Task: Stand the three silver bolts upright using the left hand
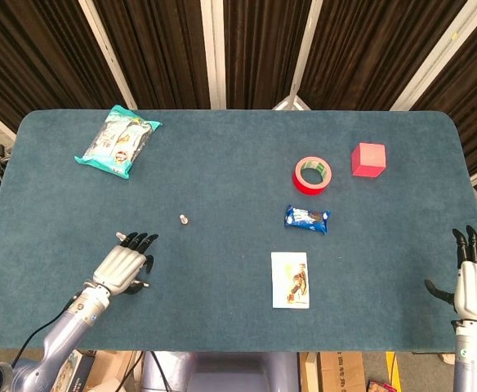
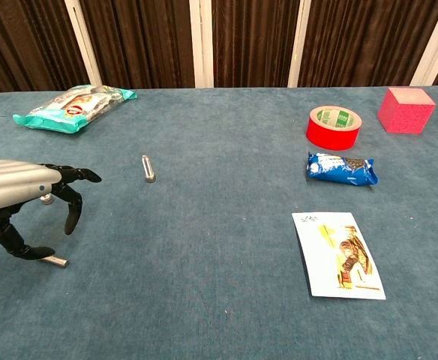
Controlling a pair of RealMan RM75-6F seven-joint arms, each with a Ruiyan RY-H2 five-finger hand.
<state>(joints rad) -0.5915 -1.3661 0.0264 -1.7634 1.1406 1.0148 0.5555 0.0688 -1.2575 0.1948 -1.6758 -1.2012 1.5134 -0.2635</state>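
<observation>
Teal felt table [image 1: 238, 163], dark curtains [image 1: 165, 49] behind, left hand [image 1: 124, 265] released above lying bolt [image 2: 54, 261]

We count three silver bolts: upright one [image 2: 149, 168], one [image 2: 47, 199] behind left robot hand [image 2: 20, 199], one [image 2: 55, 262] lying under it. One red tape roll [image 2: 333, 127], one pink cube [image 2: 406, 109], two snack packets [image 2: 73, 106] [image 2: 341, 169], one card [image 2: 338, 254].
</observation>
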